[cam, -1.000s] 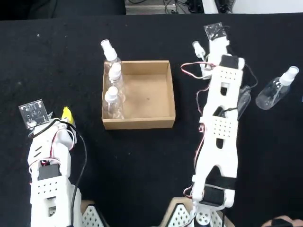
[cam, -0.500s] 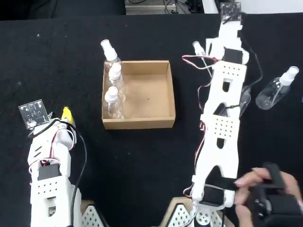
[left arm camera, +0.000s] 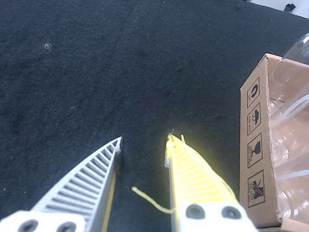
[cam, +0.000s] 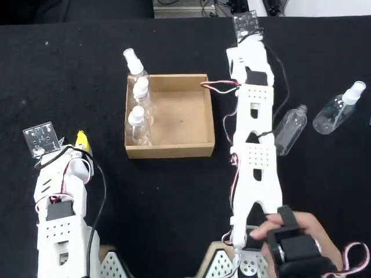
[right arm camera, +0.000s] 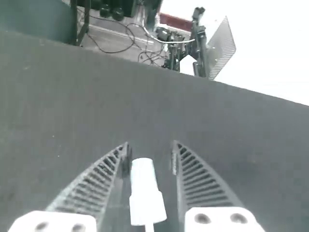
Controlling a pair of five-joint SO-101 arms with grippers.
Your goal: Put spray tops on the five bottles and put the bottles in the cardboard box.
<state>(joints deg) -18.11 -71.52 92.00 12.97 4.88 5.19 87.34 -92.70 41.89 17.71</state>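
Straddling: my right gripper [right arm camera: 149, 145] sat with jaws part-open on either side of a spray top [right arm camera: 145, 188], not visibly clamped.
Left gripper [left arm camera: 144, 140]: open, empty, near the cardboard box [cam: 174, 152].
Done: three boxed bottles [cam: 139, 119] wore tops.
Remaining: I judged the bare bottle [cam: 290, 130] beside my right arm needed this top. The far-right bottle [cam: 336, 110], capped, awaited boxing.

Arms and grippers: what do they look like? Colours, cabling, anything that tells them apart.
The left arm and right arm are white perforated plastic with black motor blocks. The right carries red-and-white wires; a black cable loops beside the left. Fingers are ribbed wedges: left gripper one grey, one yellow; right gripper both grey.
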